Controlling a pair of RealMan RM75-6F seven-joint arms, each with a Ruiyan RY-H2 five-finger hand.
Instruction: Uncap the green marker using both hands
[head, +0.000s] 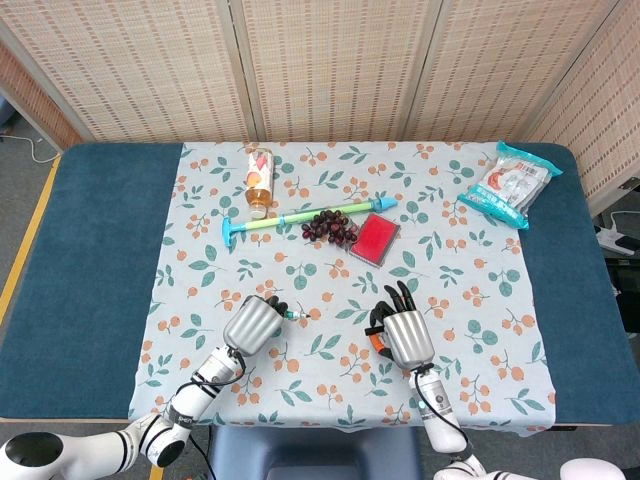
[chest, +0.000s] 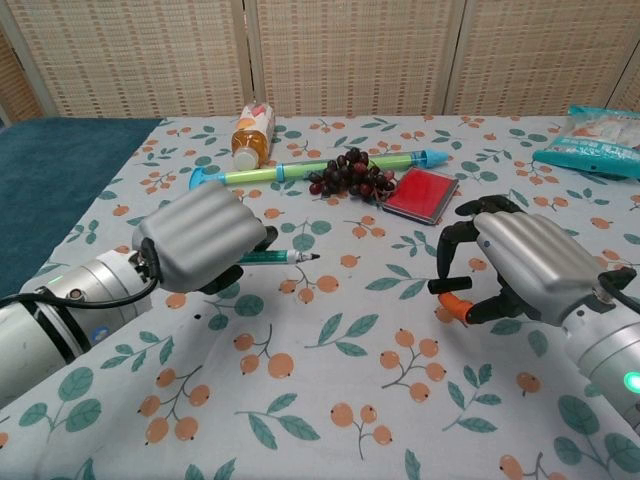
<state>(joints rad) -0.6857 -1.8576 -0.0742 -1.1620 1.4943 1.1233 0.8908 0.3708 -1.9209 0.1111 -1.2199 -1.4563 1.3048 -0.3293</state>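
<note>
You have two robot hands: left (head: 252, 322), right (head: 405, 336). One marker (chest: 276, 258), one orange cap (chest: 457, 303). On the counter (head: 100, 250): one bottle (head: 259, 180), one grape bunch (head: 330, 226), one red pad (head: 375, 238), one blue-green stick (head: 300, 215), one snack bag (head: 510, 184).

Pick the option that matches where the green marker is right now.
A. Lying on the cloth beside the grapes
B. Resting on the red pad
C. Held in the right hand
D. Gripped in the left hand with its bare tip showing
D: the left hand grips the green marker, whose uncapped dark tip points toward the right hand, well short of the grapes.
</note>
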